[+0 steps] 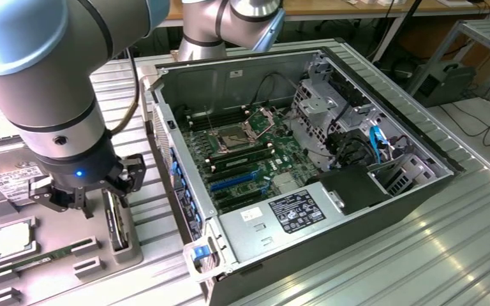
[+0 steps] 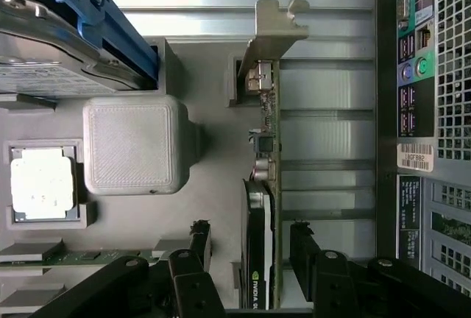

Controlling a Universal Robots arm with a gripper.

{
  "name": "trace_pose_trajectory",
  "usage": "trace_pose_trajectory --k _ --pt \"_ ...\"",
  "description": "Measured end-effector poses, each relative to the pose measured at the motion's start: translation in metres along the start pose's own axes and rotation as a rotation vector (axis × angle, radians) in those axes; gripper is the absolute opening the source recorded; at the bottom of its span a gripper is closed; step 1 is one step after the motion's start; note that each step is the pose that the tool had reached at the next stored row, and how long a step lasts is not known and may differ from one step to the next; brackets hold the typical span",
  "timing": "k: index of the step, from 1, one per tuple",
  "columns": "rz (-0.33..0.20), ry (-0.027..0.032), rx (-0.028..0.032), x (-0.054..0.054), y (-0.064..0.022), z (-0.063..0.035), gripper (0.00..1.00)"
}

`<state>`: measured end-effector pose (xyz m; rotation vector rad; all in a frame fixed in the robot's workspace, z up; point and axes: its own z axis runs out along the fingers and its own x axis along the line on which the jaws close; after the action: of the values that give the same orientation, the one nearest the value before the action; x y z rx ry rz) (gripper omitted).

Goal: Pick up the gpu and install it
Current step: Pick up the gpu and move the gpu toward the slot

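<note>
Ribbed metal table [image 1: 449, 210] filled the lower right of the exterior view. An open computer case [image 1: 228, 80] lay on it in the middle of the frame. At the lower left sat a grey tray [image 1: 58, 233] with a hard drive [image 1: 11, 178], a chip [image 1: 11, 239] and a green memory stick [image 1: 32, 260]. The gpu [image 2: 266, 134] stood on its edge in a slot on the tray's side nearest the case. The gripper [image 2: 250, 237] hung right over it. Its fingers [image 2: 200, 241] were spread wide, one on each side of the card, and seemed not to touch it.
</note>
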<state>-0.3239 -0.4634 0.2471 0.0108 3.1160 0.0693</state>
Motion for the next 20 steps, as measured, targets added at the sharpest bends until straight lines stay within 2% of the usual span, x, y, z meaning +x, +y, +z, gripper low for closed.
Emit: trace_pose_trajectory --k 14,20 --pt "0.000 0.0009 -0.0008 -0.002 -0.0005 0.0115 0.56" --pt "0.000 0.0009 -0.0010 -0.004 -0.0008 0.0205 0.56"
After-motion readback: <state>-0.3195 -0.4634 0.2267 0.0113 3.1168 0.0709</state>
